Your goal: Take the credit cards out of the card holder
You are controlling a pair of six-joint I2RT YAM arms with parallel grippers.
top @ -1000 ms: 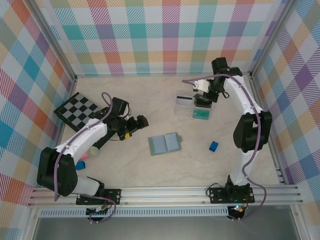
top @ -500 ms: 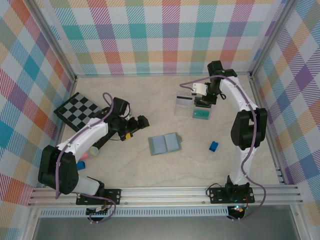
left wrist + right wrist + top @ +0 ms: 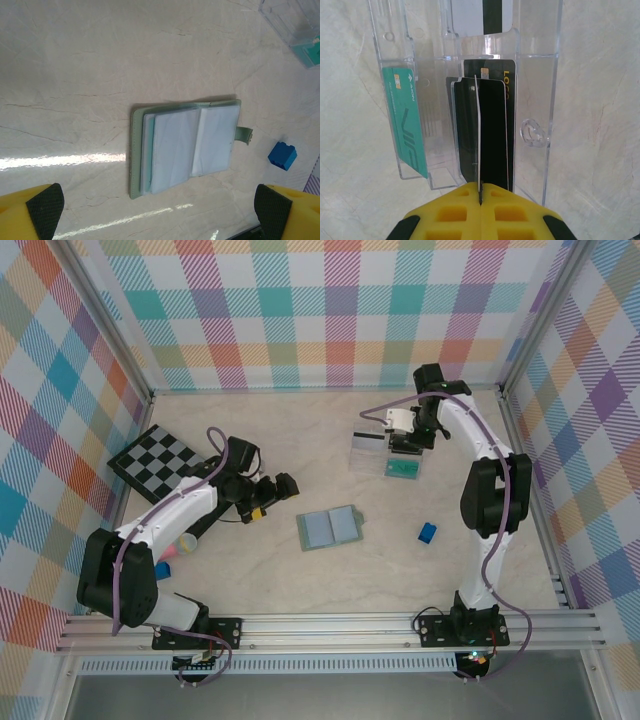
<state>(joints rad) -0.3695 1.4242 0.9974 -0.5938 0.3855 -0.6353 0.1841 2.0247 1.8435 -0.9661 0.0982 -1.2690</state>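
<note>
Over the last second the right arm has drawn in slightly over the clear tray [image 3: 368,450]. The right gripper [image 3: 480,192] stays clamped on a credit card [image 3: 478,130], edge-on above a middle slot — we judge a drop-off is at hand. A teal-green card [image 3: 406,120] and a striped white card [image 3: 482,17] already lie in the tray. The left gripper [image 3: 275,492] hangs wide open, unmoved. The card holder [image 3: 185,147] lies open mid-table — whether any cards remain, we cannot tell. Dividers crowd the held card; there is bare table round the holder, with the blue block [image 3: 427,532] well apart.
</note>
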